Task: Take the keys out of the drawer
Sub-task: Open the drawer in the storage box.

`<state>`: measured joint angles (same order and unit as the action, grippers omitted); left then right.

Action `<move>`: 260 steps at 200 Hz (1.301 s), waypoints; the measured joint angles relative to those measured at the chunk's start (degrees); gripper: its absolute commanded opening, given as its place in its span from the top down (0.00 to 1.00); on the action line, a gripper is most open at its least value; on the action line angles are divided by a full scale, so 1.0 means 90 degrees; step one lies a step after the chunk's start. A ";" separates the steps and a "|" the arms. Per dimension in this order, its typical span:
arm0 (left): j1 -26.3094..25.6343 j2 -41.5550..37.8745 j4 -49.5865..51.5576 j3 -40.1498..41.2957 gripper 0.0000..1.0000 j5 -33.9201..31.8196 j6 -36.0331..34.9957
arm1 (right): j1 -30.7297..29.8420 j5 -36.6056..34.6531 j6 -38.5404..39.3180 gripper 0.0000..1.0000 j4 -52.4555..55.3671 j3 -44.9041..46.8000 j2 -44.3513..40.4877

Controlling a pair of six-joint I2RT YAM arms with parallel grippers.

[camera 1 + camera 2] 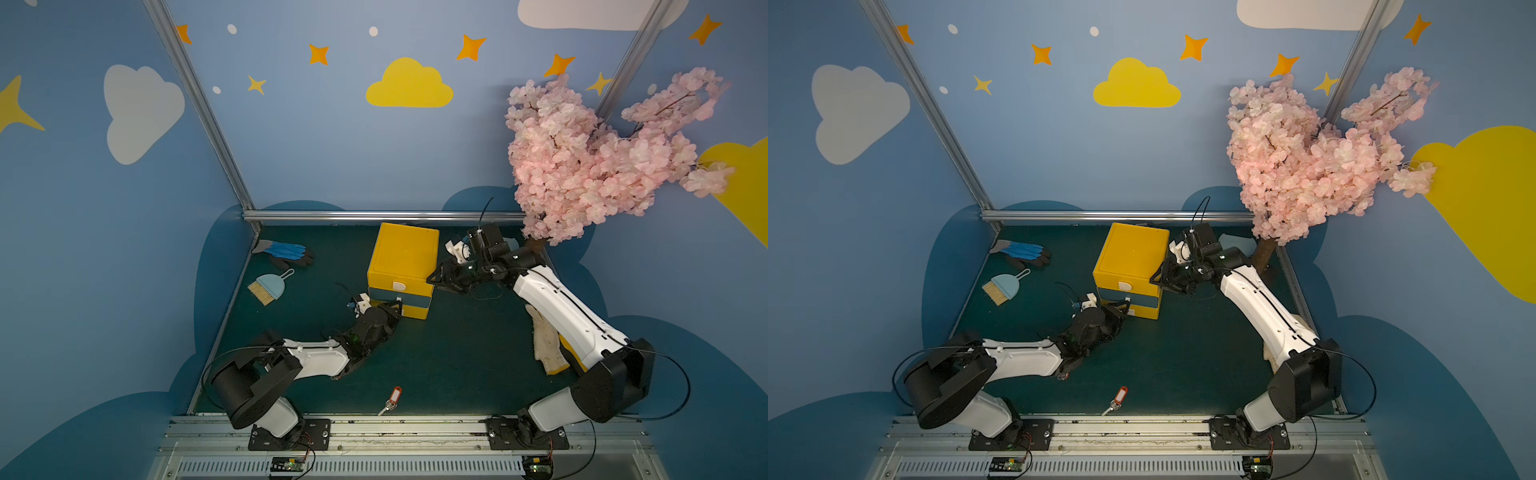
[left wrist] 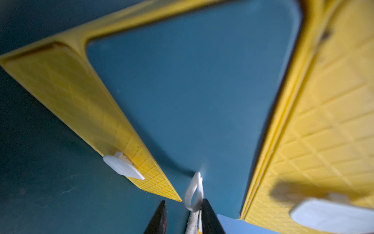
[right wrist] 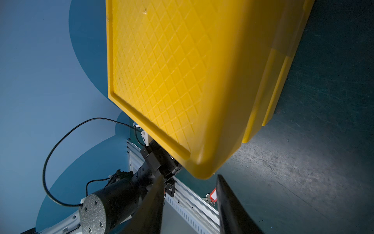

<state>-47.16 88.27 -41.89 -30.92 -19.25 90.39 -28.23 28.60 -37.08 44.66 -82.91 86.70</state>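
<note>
Red-tagged key (image 1: 392,400) is lying on the mat (image 1: 457,365) by the rail (image 1: 415,424), any others hidden; we're straddling the drawer (image 2: 192,91) handle (image 2: 194,192) with left gripper (image 2: 184,200) jaws apart, right gripper (image 3: 190,175) gaping at the cabinet (image 3: 162,81) corner, so pulling is risking slip-off or dragging the cabinet.

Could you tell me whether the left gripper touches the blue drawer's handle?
Touching: in the left wrist view the handle rests against one finger of the left gripper, clear of the other.
</note>
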 measured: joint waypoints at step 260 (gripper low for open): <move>-0.0126 0.0199 -0.0814 0.0260 0.95 -0.0197 0.0340 | 0.0199 -0.0272 0.0002 0.41 -0.0119 -0.0010 0.0282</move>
<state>-48.29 90.06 -49.21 -28.58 -21.02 93.45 -26.44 26.15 -37.06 43.59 -83.00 89.23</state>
